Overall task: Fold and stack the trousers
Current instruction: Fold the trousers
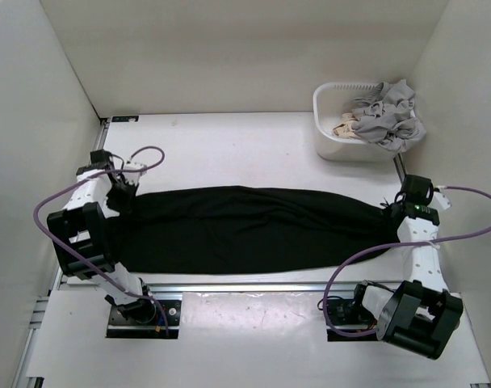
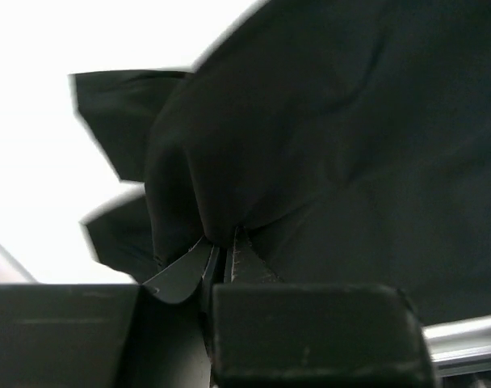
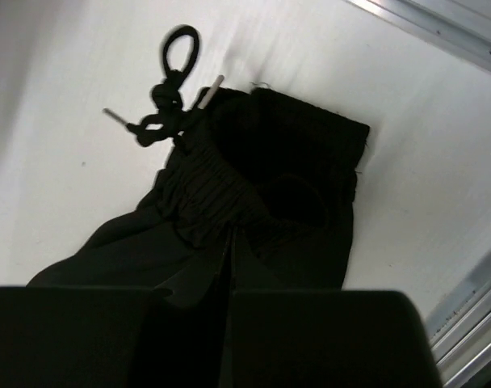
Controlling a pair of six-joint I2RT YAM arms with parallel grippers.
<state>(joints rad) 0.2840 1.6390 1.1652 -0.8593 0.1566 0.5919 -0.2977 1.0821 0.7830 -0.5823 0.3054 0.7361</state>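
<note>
The left gripper [image 2: 225, 244] and right gripper [image 3: 229, 242] pinch the trousers [image 1: 245, 228] (outstretched)

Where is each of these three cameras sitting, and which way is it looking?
Top view: above and behind the robot, looking down on the table, the black trousers and the white basket; the left arm and right arm show.
Left wrist: on the left arm, looking along the left tool, shut on fabric by the leg ends; only its fingers show.
Right wrist: on the right arm, looking along the right tool, shut on the waistband near the drawstring.
Shared: all three see the trousers.
</note>
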